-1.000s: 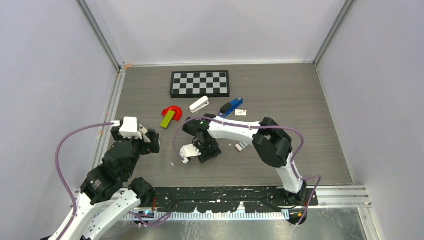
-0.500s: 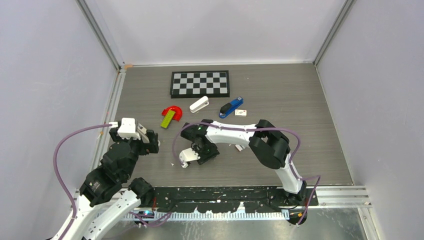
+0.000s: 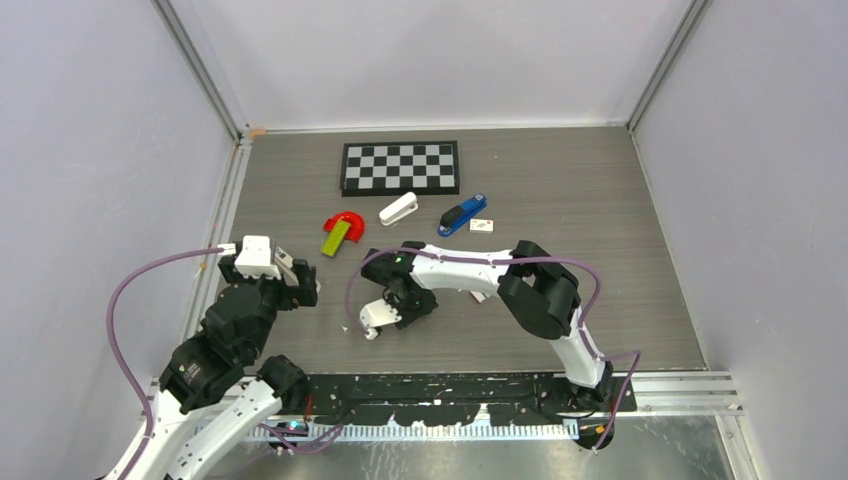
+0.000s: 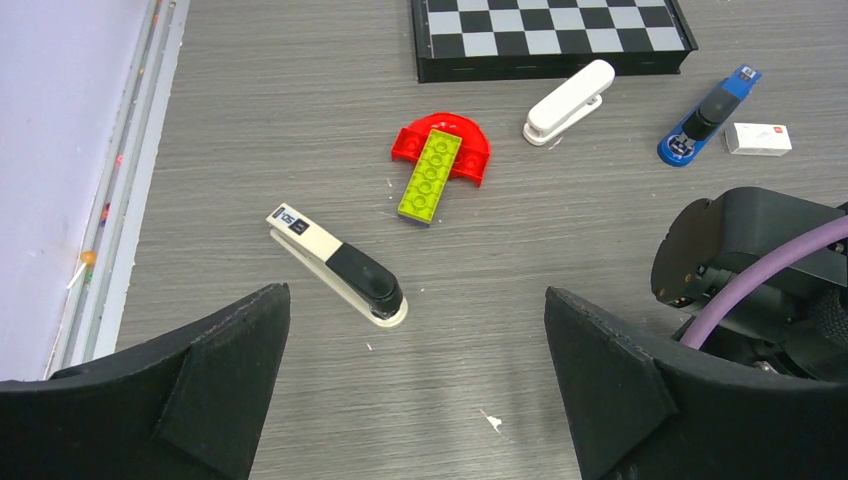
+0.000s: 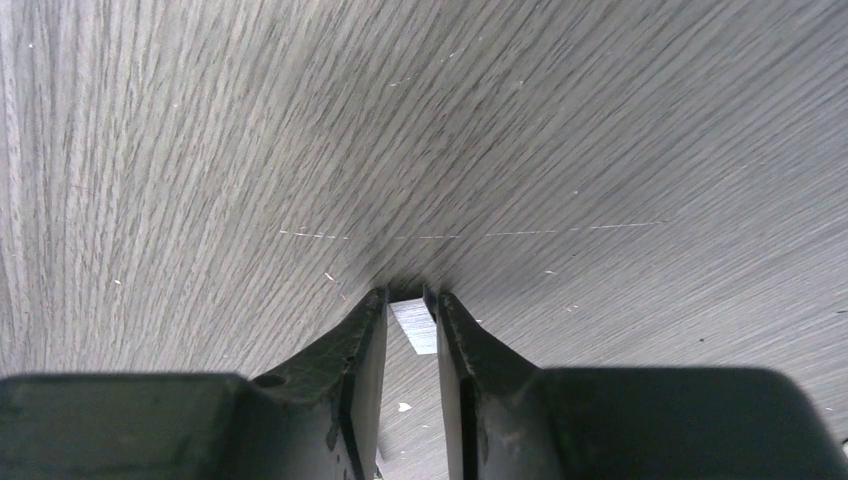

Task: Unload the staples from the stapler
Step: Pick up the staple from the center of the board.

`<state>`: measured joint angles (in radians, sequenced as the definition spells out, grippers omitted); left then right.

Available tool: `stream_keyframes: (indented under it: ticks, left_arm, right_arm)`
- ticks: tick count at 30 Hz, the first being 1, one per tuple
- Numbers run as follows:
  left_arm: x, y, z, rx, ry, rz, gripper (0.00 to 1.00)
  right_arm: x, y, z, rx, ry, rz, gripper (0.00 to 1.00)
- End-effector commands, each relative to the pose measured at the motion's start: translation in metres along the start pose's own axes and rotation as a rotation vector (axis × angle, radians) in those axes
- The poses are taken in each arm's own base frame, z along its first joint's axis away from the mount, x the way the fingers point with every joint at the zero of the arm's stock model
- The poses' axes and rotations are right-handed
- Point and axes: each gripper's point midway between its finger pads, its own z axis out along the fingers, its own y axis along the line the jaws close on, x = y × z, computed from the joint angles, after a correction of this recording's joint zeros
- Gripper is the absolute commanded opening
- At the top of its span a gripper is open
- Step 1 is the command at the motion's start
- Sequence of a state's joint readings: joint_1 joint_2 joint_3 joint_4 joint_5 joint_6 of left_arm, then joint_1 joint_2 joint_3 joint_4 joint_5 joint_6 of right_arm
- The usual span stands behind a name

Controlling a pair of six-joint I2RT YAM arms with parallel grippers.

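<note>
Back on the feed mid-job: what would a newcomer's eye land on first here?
The right gripper sits low over the middle of the table, jaws pinched close on a small silvery strip. The blue stapler lies farther back, apart from both arms, beside a small white box near the checkerboard. The left gripper hangs wide open at the left.
</note>
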<state>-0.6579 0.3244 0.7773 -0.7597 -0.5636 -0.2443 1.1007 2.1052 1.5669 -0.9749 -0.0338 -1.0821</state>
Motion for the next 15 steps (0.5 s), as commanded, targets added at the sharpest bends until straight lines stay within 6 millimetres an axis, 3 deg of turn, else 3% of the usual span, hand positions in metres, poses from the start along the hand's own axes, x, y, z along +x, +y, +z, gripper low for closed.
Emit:
stream_keyframes:
  ticks: [1,9,15]
  left_arm:
    - [-0.005,-0.002,0.003,0.003,-0.019,-0.003,1.00]
    - [-0.005,-0.003,0.002,0.007,-0.018,-0.005,1.00]
    - [-0.005,-0.002,0.002,0.008,-0.022,-0.010,1.00]
  right_arm:
    - [0.000,-0.004,0.000,0.027,-0.005,-0.021,0.25]
    - [0.001,-0.006,-0.001,0.049,-0.006,-0.002,0.14]
    - [-0.006,-0.009,-0.020,0.066,-0.102,0.113,0.10]
